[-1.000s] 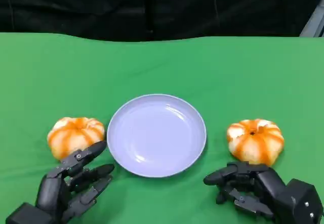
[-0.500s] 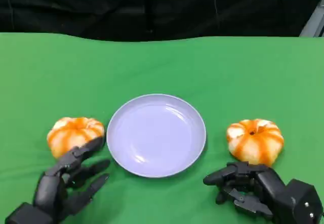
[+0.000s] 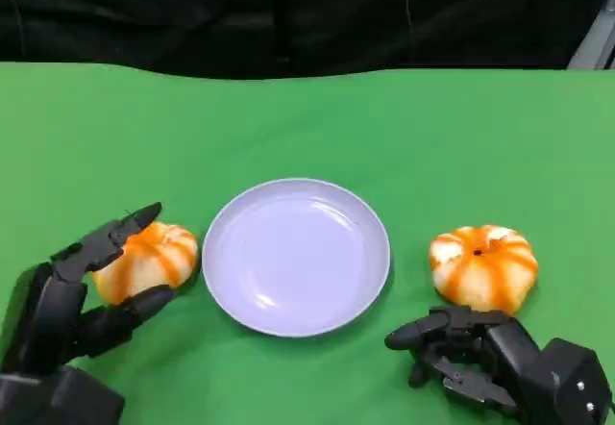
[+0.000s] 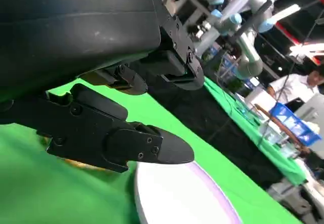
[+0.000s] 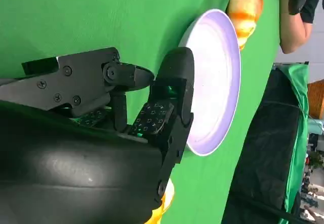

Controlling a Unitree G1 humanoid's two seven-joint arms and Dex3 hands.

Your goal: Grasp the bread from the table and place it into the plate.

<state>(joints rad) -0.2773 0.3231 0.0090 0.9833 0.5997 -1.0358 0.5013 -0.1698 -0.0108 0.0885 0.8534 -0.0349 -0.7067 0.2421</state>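
Bread: left bun (image 3: 149,260) lies on the green table (image 3: 307,127), just beside our plate (image 3: 296,255).
Left hand (image 3: 72,295): spread wide, flanking it — nothing gripped.
Right hand (image 3: 480,353): curled, empty — near the other bun (image 3: 483,266).

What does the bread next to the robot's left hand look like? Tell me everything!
The left bread is a round, puffy bun shaped like a little pumpkin, cream-coloured with orange stripes running down its ribs. It sits upright on the green table, just left of the purple plate and not in it. The left hand is spread around it, one finger above and one below, but I cannot tell if they touch it.
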